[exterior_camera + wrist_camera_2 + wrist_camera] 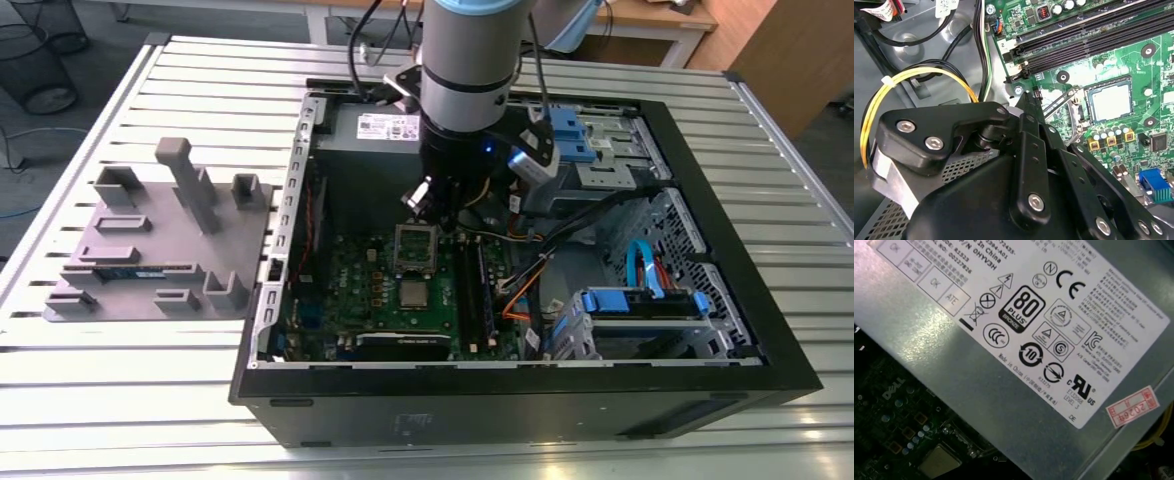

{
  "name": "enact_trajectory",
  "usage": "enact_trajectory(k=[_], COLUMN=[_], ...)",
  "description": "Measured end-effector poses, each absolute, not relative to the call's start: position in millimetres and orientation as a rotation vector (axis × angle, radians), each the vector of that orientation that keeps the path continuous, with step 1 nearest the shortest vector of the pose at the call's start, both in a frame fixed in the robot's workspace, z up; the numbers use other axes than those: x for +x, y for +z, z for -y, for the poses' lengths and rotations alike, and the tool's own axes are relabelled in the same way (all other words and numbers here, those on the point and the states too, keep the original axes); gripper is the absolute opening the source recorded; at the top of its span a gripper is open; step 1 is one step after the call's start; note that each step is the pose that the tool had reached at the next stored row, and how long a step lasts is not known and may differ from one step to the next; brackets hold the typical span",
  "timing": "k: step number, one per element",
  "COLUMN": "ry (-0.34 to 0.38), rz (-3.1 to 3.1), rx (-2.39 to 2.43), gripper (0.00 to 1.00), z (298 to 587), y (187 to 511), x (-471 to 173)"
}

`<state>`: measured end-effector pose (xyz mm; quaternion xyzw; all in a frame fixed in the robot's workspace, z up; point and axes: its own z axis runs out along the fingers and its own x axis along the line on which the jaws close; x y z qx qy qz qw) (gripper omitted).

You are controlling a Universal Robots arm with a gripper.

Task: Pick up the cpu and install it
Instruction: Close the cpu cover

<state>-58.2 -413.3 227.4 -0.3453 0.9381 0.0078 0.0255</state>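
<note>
The cpu (416,293) is a small silver square lying flat in the socket on the green motherboard (360,290), inside the open computer case. It also appears in the second wrist view, cpu (1110,100), and in the first wrist view, cpu (939,460). The silver socket frame (416,246) stands flipped open just behind it. My gripper (430,205) hangs above that frame, apart from the cpu. In the second wrist view the gripper (1027,96) narrows to a shut tip with nothing in it.
A grey tray (80,300) with upright blocks and a green memory stick (134,270) lies at the exterior view's left of the case. The labelled power supply (1019,350) is close behind the gripper. Yellow and black cables (919,75) run beside it; blue drive bays (641,300) sit on the far side.
</note>
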Motion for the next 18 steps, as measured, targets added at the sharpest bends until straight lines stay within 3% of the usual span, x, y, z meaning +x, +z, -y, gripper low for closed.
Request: enact_trajectory(k=[18], ry=[0.024], rz=[-2.887], rx=[-1.101], gripper=[0.11], z=[413.3], y=[229.0], x=[-62.9])
